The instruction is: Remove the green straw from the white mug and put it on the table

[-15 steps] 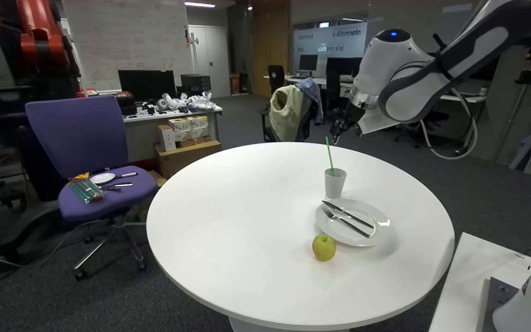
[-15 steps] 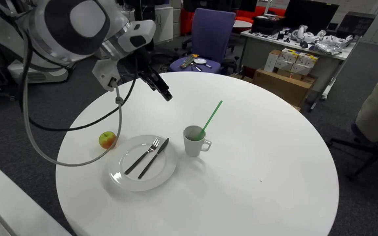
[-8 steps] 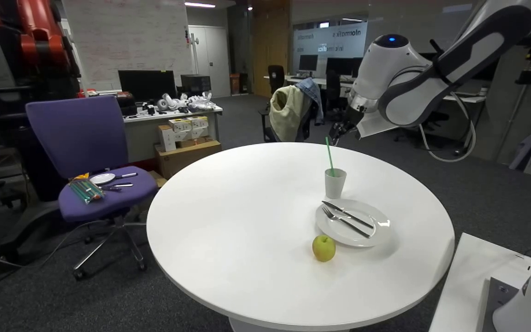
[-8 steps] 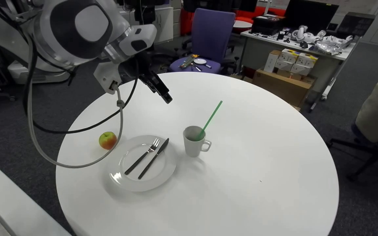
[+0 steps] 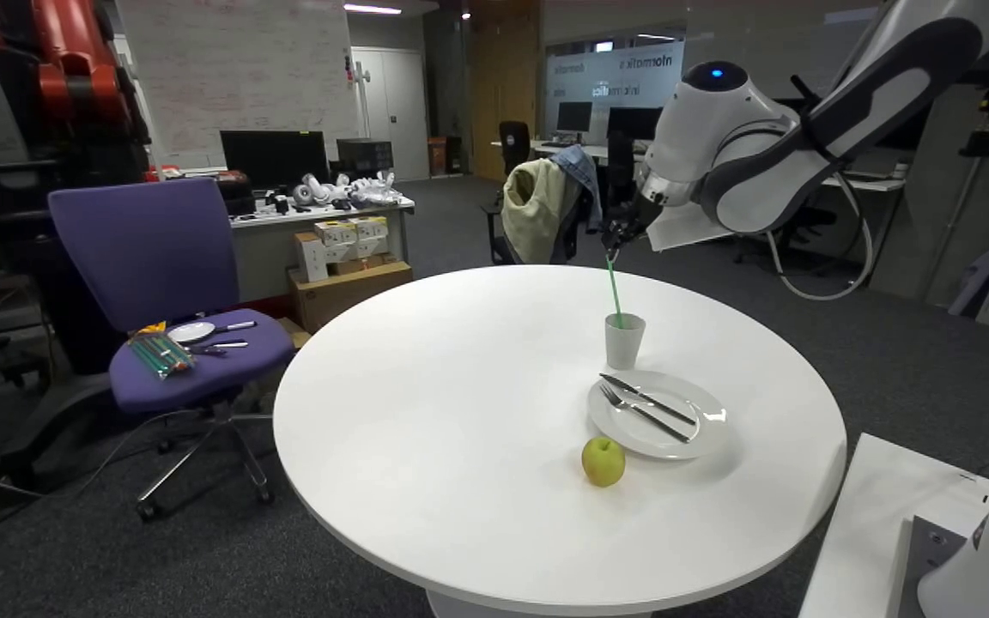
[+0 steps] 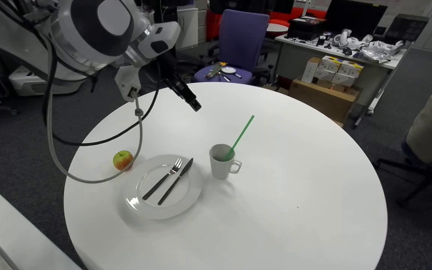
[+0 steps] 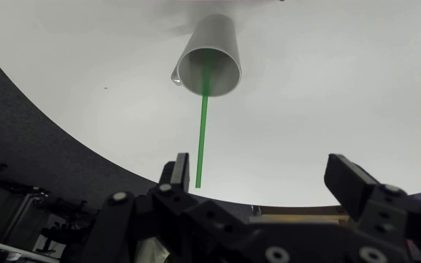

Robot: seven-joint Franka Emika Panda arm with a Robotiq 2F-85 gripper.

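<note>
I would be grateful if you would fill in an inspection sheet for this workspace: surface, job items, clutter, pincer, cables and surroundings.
Surface: round white table, with a tiny dark speck on it.
Job items: green straw leaning inside the upright white mug; not yet removed.
Clutter: white plate bearing a fork and a knife; apple beside it.
Pincer: open, above the table; straw not gripped, with a gap between them in an exterior view.
Cables: grey cable and black cable hang in loops from the arm.
Surroundings: purple chair bearing a packet; cardboard box; monitor.
</note>
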